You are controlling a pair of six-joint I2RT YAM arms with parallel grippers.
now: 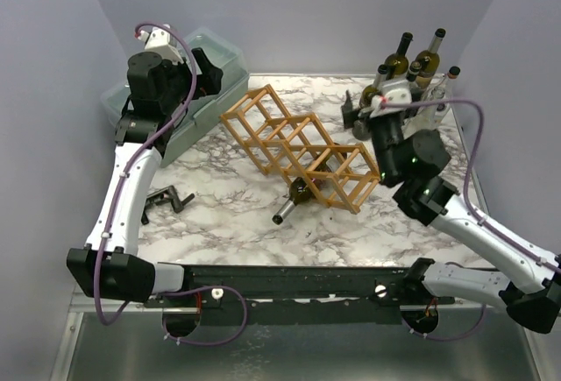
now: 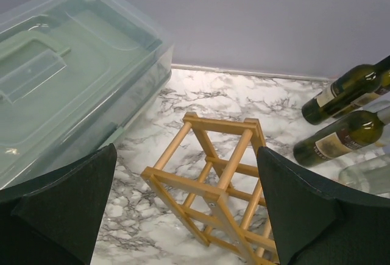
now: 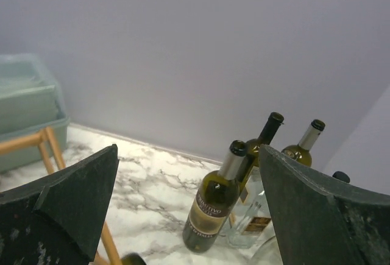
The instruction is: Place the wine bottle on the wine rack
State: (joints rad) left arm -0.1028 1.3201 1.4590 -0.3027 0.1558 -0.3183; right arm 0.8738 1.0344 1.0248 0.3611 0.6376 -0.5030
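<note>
Grippers both empty. Your left gripper (image 2: 186, 149) hovers left of wine rack (image 1: 298, 149), beside green lidded bin (image 2: 73, 76); fingers spread, nothing between. Your right gripper (image 3: 189, 148) sits near far-right corner, fingers spread wide, facing cluster of standing bottles (image 3: 214, 207). You see wine rack lying diagonal on marble table (image 1: 228, 223), far-left to near-right. 1 wine bottle (image 1: 290, 204) lies in cell toward its near-right end, neck poking out toward arm bases. Small black clamp (image 1: 168, 199) lies near left arm.
</note>
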